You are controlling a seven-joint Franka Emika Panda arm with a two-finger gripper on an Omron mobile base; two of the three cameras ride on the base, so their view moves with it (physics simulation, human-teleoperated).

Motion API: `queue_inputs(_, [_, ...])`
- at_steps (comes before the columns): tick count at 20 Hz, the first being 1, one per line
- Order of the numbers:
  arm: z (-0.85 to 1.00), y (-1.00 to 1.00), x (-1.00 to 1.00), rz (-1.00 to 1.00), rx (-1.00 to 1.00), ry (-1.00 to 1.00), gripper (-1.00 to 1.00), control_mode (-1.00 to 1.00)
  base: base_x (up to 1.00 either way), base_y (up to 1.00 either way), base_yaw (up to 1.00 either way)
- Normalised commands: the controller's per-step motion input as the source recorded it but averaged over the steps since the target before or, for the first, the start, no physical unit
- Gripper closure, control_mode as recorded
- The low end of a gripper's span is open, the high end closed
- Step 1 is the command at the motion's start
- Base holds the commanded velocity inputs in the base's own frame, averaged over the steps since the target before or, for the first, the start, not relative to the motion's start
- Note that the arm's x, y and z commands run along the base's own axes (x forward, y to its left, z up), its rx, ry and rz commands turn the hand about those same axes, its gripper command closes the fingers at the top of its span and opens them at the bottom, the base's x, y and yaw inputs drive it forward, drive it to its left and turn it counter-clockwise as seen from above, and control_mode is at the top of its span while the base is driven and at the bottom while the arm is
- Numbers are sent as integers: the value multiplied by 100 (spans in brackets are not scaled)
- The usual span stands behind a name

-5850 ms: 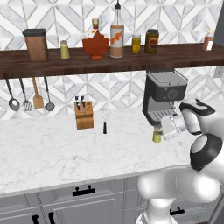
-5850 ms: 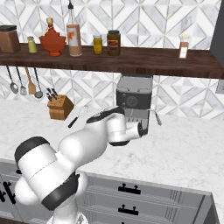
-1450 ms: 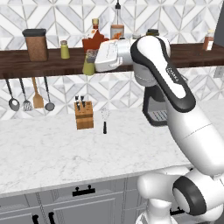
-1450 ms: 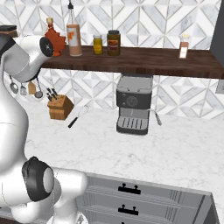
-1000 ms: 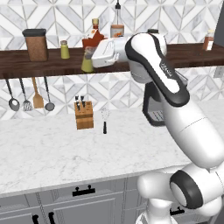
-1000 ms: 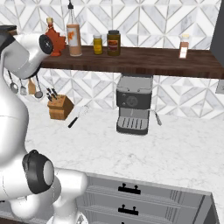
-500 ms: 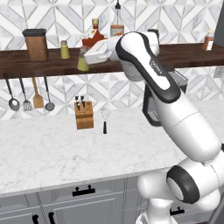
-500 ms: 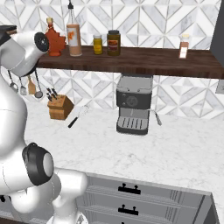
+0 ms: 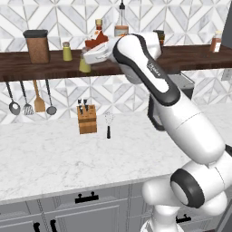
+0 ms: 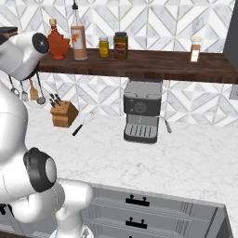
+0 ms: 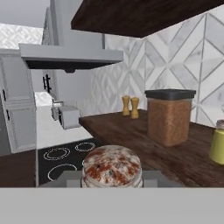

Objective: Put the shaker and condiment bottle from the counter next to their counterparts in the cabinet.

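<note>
We hold the shaker (image 9: 84,65) tight in our gripper (image 9: 86,59) at the cabinet (image 9: 54,68) edge, where it could tip off if released near its twin (image 9: 67,51).

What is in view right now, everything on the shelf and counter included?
shaker: 1, yellow-green, held at the shelf's front edge
twin shaker: 1, yellow-green, on shelf beside the canister
canister: 1, brown with dark lid, shelf left end
maple-leaf bottle: 1, red-orange, on shelf
condiment bottle: 1, brown-orange with black spout, on shelf
jars: 2, yellow and dark amber, mid shelf
spice jar: 1, white-capped, shelf right
shelf: 1, dark brown
hanging utensils: 4, under shelf
knife block: 1, wooden, counter
whisk: 1, counter
coffee machine: 1, grey, counter
gripper: 1, white, jaws shut on shaker
</note>
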Motion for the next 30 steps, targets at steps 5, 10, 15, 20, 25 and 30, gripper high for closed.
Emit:
queue_inputs(5, [-16, 3, 13, -9, -2, 0, 100, -100, 0, 0, 0])
queue_inputs(10, [-17, 15, 16, -7, -6, -5, 100, -100, 0, 0, 0])
queue_inputs(15, [-5, 14, 22, -9, -3, -5, 100, -100, 0, 0, 0])
queue_inputs(20, [0, 6, 26, -7, 0, 1, 100, -100, 0, 0, 0])
queue_inputs(25, [0, 3, 40, -7, 0, 3, 100, -100, 0, 0, 0])
queue_inputs(30, [0, 4, 50, -8, 0, 0, 100, -100, 0, 0, 0])
